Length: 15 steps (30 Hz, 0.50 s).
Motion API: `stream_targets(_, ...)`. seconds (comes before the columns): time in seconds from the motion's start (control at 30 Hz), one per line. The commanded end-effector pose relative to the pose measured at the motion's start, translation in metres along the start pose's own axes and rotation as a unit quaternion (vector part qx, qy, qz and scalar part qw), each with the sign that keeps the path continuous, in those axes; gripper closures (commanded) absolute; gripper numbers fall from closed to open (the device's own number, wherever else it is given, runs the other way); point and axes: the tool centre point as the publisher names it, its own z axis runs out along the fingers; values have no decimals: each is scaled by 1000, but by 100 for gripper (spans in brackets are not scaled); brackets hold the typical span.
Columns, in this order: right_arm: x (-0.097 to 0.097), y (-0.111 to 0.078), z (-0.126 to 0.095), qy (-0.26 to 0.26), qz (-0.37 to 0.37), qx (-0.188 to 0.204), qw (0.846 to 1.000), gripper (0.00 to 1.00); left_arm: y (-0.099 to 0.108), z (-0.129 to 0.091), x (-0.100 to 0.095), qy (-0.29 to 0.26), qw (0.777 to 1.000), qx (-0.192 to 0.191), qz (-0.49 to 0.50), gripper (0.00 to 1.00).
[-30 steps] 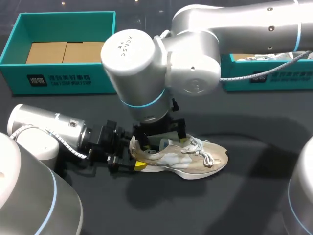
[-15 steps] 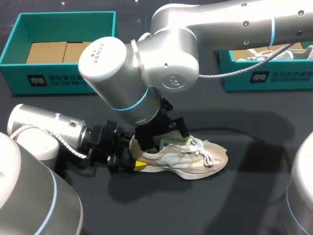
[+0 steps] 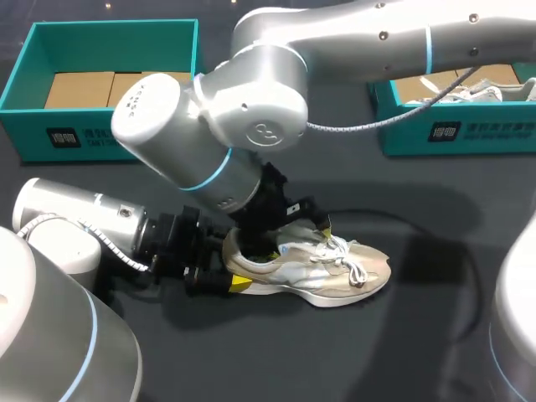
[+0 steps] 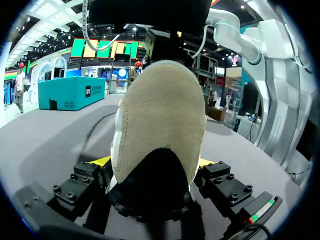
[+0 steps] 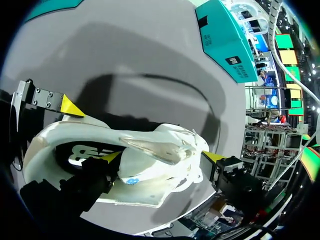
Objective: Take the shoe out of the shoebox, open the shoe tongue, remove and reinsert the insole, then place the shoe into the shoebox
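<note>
1. Shoe. The shoe (image 3: 335,272) (image 4: 160,115) (image 5: 150,165) lies on its sole on the dark table (image 3: 402,352), outside both boxes. Its heel points toward my left arm and its toe toward my right side. The white laces (image 3: 343,255) are threaded over the front. In the right wrist view the dark insole (image 5: 80,150) lies inside the shoe, under the raised tongue (image 5: 155,145).

2. Left gripper. My left gripper (image 3: 230,266) (image 4: 152,162) is low over the table at the heel. Its jaws are clenched on the shoe: the yellow fingertips (image 4: 102,161) press the heel from two sides, one on each flank of the beige heel cup.

3. Right gripper. My right arm reaches past the middle and comes down steeply onto the shoe. My right gripper (image 3: 289,239) (image 5: 162,156) sits at the shoe's opening, at the tongue. These jaws are released.

4. Boxes. A teal box (image 3: 100,134) with cardboard inside stands at the far left of the table. A second teal box (image 3: 452,134) stands at the far right with pale shoes inside. Both are well apart from the shoe.
</note>
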Motion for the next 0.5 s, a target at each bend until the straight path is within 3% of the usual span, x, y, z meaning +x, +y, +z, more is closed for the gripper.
stream_targets(0.03, -2, -9, -9, -43, 365, 0, 930, 0, 1, 0, 1, -1, 1000, 0, 0, 100)
stream_targets(0.33, -21, -15, -17, -41, 364, 6, 930, 0, 1, 0, 1, -1, 1000, 0, 0, 100)
stream_targets(0.5, -18, -14, -12, -22, 358, 15, 933, 0, 1, 0, 1, -1, 1000, 0, 0, 100)
